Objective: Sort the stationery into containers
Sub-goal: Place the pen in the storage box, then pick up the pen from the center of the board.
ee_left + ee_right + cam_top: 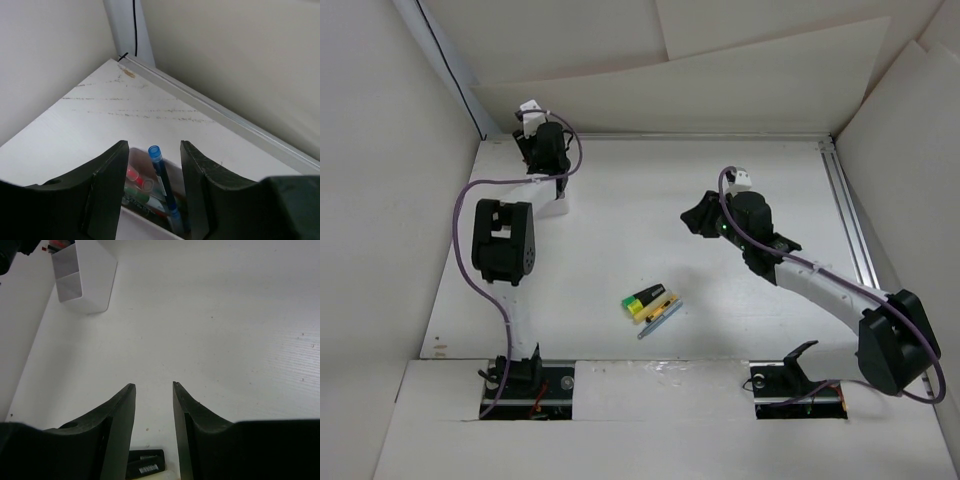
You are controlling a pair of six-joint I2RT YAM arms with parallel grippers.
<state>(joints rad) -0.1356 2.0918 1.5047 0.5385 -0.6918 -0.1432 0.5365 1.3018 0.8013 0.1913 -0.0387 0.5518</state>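
Observation:
In the far left corner my left gripper point(548, 178) hangs over the white container point(556, 207). Seen from the left wrist, this gripper point(154, 146) is open. A blue pen point(165, 185) stands in the container point(145, 220) between the fingers, with a gap on each side. Red and green markers point(136, 176) lie in the box beside the pen. Yellow-green highlighters with black parts point(648, 300) and a thin grey pen point(660, 320) lie together on the table near the front middle. My right gripper point(697, 220) hovers open and empty point(154, 385) over bare table.
The right wrist view shows the container point(82, 277) far off at the upper left and a highlighter's black end point(145, 465) just under the fingers. White walls close the table on three sides. A metal rail point(850, 215) runs along the right edge.

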